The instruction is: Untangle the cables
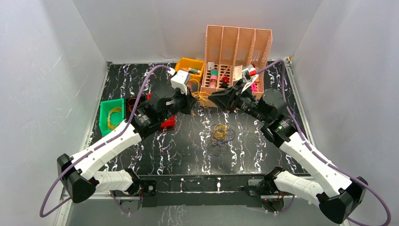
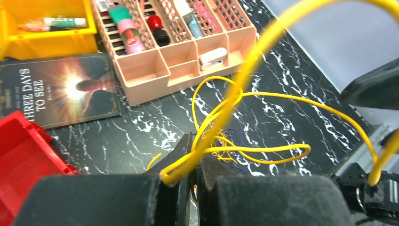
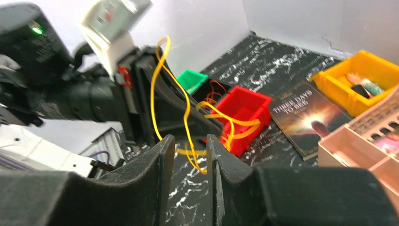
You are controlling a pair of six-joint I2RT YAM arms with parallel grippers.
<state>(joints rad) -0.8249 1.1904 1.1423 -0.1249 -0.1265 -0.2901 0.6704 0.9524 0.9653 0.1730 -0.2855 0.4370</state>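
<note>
My left gripper [image 1: 192,102] is shut on a yellow cable [image 1: 202,97] and holds it above the table in front of the pink organizer. In the left wrist view the jaws [image 2: 195,162] pinch a fold of this cable [image 2: 252,148], whose loops spread forward. My right gripper [image 1: 212,99] faces the left one, open, close to the loops. In the right wrist view the cable [image 3: 226,117] hangs just beyond my parted fingertips [image 3: 190,146], with none of it gripped. A tangle of yellow, orange and purple cables [image 1: 221,134] lies on the table at centre.
A green bin [image 1: 104,117] with a yellow coil sits at the left. A red bin [image 3: 244,101] and a book [image 2: 61,92] lie under the left arm. A yellow bin [image 1: 184,63] and a pink slotted organizer [image 1: 237,47] stand at the back.
</note>
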